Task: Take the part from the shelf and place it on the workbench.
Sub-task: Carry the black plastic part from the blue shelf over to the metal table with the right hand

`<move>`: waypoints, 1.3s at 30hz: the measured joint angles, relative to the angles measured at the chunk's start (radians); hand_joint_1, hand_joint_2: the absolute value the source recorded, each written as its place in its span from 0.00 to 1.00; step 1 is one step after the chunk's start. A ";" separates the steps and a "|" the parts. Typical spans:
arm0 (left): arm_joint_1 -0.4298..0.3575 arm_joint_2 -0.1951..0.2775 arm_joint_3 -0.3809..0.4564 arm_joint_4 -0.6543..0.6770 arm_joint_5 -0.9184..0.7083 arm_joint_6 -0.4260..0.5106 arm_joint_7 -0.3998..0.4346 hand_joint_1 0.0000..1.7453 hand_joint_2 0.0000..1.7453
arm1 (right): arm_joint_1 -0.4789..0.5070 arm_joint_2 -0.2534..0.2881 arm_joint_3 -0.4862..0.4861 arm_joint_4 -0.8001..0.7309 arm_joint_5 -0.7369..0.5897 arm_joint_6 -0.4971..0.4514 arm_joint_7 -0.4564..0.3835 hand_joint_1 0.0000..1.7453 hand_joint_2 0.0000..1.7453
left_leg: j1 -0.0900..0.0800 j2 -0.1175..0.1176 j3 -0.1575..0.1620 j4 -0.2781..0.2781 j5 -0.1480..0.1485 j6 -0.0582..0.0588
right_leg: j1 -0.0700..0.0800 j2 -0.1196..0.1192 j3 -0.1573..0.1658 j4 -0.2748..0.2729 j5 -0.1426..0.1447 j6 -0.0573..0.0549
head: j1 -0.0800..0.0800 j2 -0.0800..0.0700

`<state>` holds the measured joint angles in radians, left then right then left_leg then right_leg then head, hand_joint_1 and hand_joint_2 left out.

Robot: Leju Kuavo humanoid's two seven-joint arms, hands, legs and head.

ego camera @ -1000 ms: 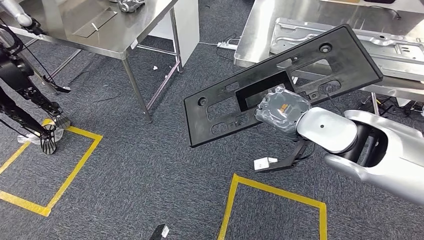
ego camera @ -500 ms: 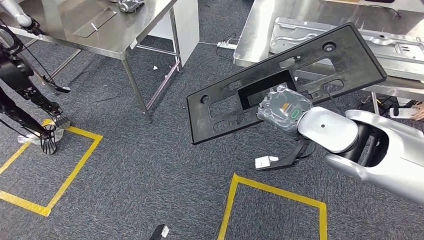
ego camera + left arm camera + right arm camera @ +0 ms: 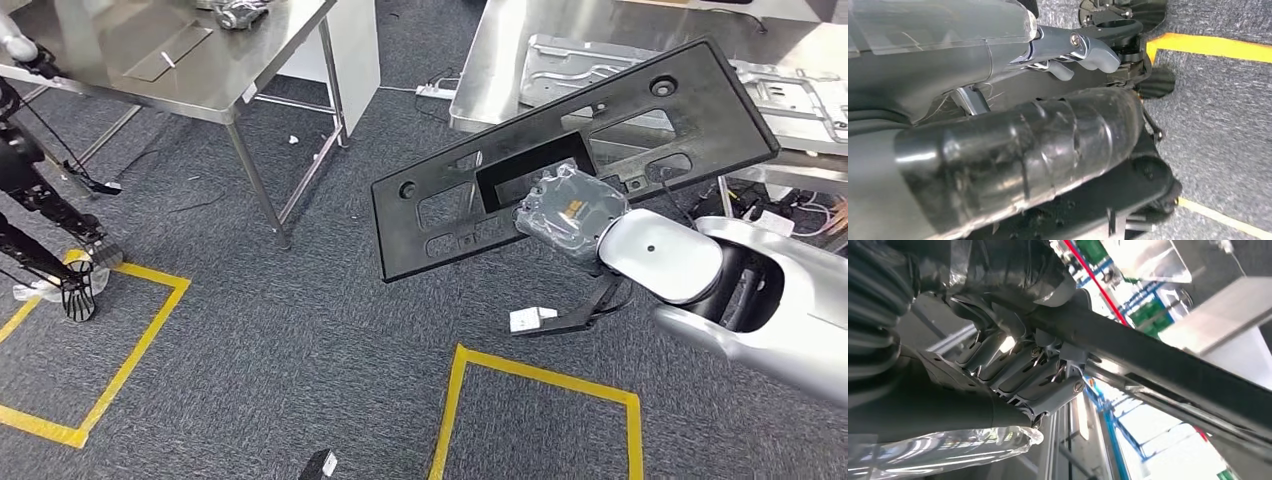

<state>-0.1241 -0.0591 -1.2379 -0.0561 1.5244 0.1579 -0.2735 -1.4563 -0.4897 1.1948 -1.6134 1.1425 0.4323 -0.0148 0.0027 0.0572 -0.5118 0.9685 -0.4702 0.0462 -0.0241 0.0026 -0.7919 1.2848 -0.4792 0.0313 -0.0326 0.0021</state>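
Observation:
The part (image 3: 715, 120) is a long black plastic panel with several cut-outs, tilted in the air in the head view. My right hand (image 3: 570, 215), under a grey plastic-wrapped cover, grips it at its lower long edge near the middle. The panel's far end overlaps the front edge of the steel workbench (image 3: 510, 60) at the upper right. In the right wrist view the fingers (image 3: 1023, 372) curl around the dark edge of the part (image 3: 1158, 367). My left hand (image 3: 1058, 115) hangs beside my body over the carpet and holds nothing.
A pressed sheet-metal piece (image 3: 800, 95) lies on the workbench. A second steel table (image 3: 150, 70) stands at the upper left. Yellow tape squares (image 3: 455, 400) mark the grey carpet. A white tag with a black bracket (image 3: 535, 320) hangs under my right wrist, and black machine legs (image 3: 45, 215) stand far left.
The whole head view has shifted a little, so the tables sit further left. The black part has risen slightly and moved toward the workbench in my right hand.

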 joint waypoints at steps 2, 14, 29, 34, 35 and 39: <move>0.000 0.000 0.000 0.000 0.000 0.000 0.000 0.00 0.00 | 0.001 -0.001 0.000 0.000 0.000 0.000 0.000 1.00 1.00 | 0.004 0.018 0.003 0.010 -0.012 -0.009 | -0.006 -0.016 0.046 -0.086 0.054 0.006 | 0.000 0.000; -0.007 0.008 0.001 0.004 0.000 -0.007 -0.003 0.00 0.00 | -0.001 -0.003 0.000 0.000 0.000 0.000 0.000 1.00 1.00 | -0.003 -0.049 -0.090 0.282 -0.184 -0.053 | 0.008 0.016 0.113 -0.226 0.077 -0.060 | -0.014 0.000; 0.000 0.004 -0.002 0.005 0.000 -0.015 -0.001 0.00 0.00 | 0.009 -0.012 0.000 0.010 -0.017 -0.014 -0.015 1.00 1.00 | -0.008 -0.067 0.009 -0.016 0.003 0.015 | 0.008 0.007 0.021 -0.051 -0.003 -0.010 | -0.006 0.000; -0.002 0.004 -0.002 0.005 0.000 -0.015 0.002 0.00 0.00 | 0.034 -0.009 0.002 0.019 -0.044 -0.022 -0.017 1.00 1.00 | 0.002 -0.043 0.007 0.007 -0.016 -0.008 | -0.016 -0.011 0.095 -0.152 0.062 0.015 | -0.005 0.000; -0.003 0.004 -0.003 0.005 0.000 -0.015 0.003 0.00 0.00 | 0.038 -0.007 0.001 0.023 -0.053 -0.027 -0.015 1.00 1.00 | 0.002 -0.041 0.004 0.016 -0.023 -0.016 | -0.014 -0.014 0.125 -0.206 0.074 0.011 | -0.005 0.000; -0.004 0.006 -0.004 0.006 0.000 -0.014 0.005 0.00 0.00 | 0.070 0.003 -0.001 0.037 -0.069 -0.044 -0.008 1.00 1.00 | -0.002 -0.038 -0.004 0.030 -0.033 -0.019 | -0.009 -0.013 0.141 -0.246 0.070 -0.006 | -0.006 0.000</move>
<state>-0.1284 -0.0528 -1.2417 -0.0506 1.5243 0.1434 -0.2687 -1.3867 -0.4864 1.1935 -1.5761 1.0739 0.3884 -0.0223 0.0006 0.0188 -0.5154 0.9988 -0.5035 0.0276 -0.0334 -0.0104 -0.6506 1.0389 -0.4089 0.0257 -0.0390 0.0021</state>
